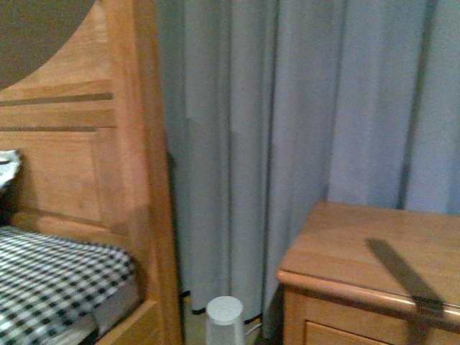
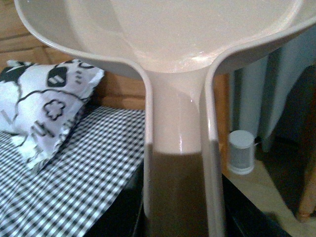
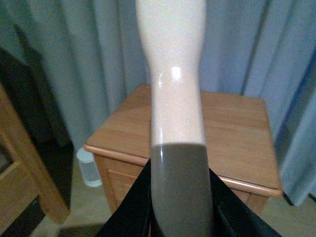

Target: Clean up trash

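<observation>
In the left wrist view a cream dustpan [image 2: 168, 44] fills the upper part of the picture, its pan empty. Its handle runs down into my left gripper [image 2: 180, 217], which is shut on it. The dustpan hangs above the edge of the bed. In the right wrist view the cream handle of the brush [image 3: 175, 94] rises from my right gripper [image 3: 180, 212], shut on its grey lower part, in front of the nightstand. The bristles are out of view. The trash shows in no view. Neither gripper shows in the front view.
A bed with a black-and-white checked sheet [image 1: 50, 273] and wooden headboard [image 1: 79, 151] stands at left, with a cartoon-print pillow [image 2: 44, 103] on it. Grey curtains [image 1: 287, 129] hang behind. A wooden nightstand [image 1: 374, 259] is at right. A small white cylinder [image 1: 224, 316] stands on the floor between them.
</observation>
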Robot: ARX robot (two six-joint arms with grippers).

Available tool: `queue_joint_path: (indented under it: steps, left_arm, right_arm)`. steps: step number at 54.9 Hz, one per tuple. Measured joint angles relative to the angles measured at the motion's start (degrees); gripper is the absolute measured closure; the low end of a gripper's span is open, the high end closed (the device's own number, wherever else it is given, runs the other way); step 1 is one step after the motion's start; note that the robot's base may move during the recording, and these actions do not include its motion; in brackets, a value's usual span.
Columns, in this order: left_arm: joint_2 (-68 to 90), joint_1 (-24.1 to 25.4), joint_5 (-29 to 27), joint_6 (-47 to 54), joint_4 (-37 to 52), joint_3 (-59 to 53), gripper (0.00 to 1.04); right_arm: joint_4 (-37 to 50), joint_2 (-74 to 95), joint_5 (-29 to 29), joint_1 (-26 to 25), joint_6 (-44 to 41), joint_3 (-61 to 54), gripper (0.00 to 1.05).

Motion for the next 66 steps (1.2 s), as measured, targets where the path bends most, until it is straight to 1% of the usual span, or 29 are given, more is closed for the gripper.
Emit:
queue_joint_path:
  steps: [59,66]
  left_arm:
    - [0.1,0.0,0.0,-0.1,0.0,-0.1,0.78]
    - [-0.4,0.2,-1.0,-0.3,0.0,-0.1,0.79]
  right_arm:
    - [0.0,0.0,0.1,0.0,0.0,0.0,0.84]
    - [0.0,0.3,-0.6,0.2,0.0,0.0,0.84]
